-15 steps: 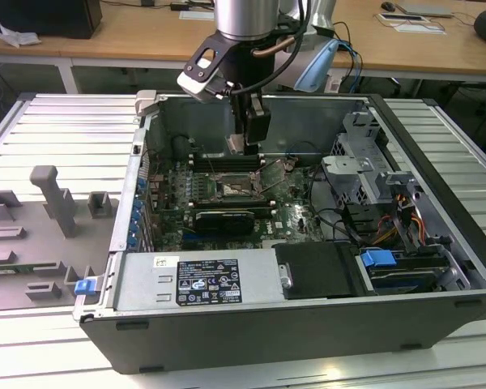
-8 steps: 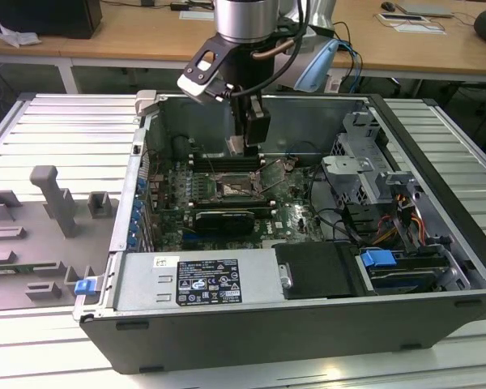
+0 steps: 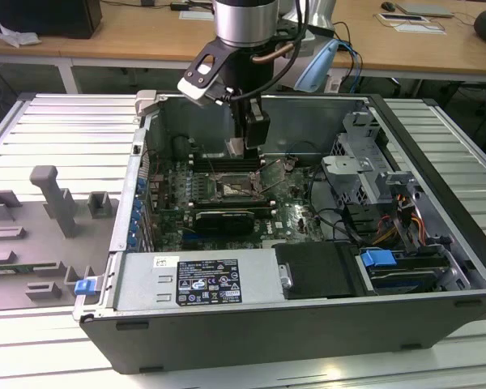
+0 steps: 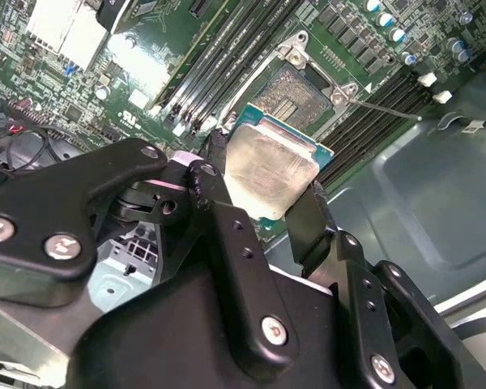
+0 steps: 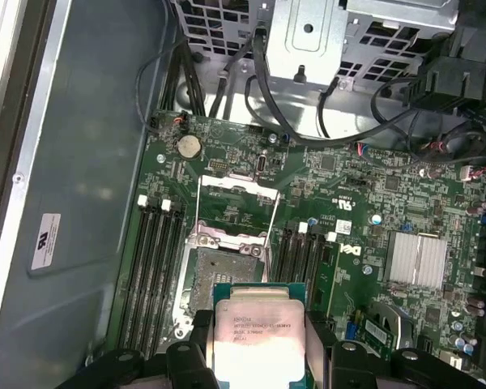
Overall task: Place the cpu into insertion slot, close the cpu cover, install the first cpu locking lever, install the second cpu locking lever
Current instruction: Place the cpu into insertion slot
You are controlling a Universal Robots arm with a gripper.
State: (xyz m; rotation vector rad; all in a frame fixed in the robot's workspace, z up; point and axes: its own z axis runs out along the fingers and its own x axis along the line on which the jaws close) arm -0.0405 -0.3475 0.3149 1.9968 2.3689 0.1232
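The tool [image 4: 266,180] was clenched on the cpu [image 5: 255,334], gripping two of its edges and holding it above the insertion slot [image 5: 220,271], not yet seated. The cpu cover [image 5: 235,207] stood open. A tilted or off-centre descent would likely bend the slot's pins, or a finger might catch the memory slots [image 5: 158,267] alongside. The open computer case [image 3: 308,332] on the table [image 3: 57,130] held the green board [image 5: 348,203], a black card [image 3: 224,219], cables [image 3: 332,219] and, at the exterior view's right, a drive cage [image 3: 356,162].
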